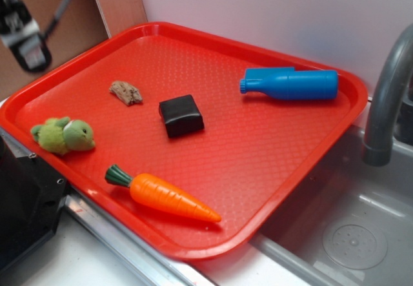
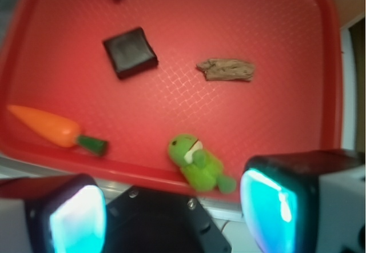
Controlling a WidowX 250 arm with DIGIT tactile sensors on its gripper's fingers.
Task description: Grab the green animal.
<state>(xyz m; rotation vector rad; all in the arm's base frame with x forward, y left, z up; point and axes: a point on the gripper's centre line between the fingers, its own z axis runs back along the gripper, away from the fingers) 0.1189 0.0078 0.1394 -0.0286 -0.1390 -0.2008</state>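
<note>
The green animal point(image 1: 63, 135) is a small fuzzy yellow-green plush. It lies on its side at the left edge of the red tray point(image 1: 271, 170). In the wrist view it point(image 2: 198, 164) lies near the tray's near rim, just above the gap between my fingers. My gripper point(image 2: 174, 216) is open and empty, its two fingertips point(image 2: 271, 210) wide apart, high above the tray's edge. In the exterior view the gripper point(image 1: 22, 37) hangs at the top left, well above and behind the plush.
On the tray lie an orange carrot point(image 1: 169, 195), a black block point(image 1: 181, 115), a brown wood-like piece point(image 1: 126, 93) and a blue bottle point(image 1: 293, 84). A grey faucet point(image 1: 387, 92) and sink point(image 1: 348, 234) stand to the right. A black box point(image 1: 26, 202) sits by the tray's left corner.
</note>
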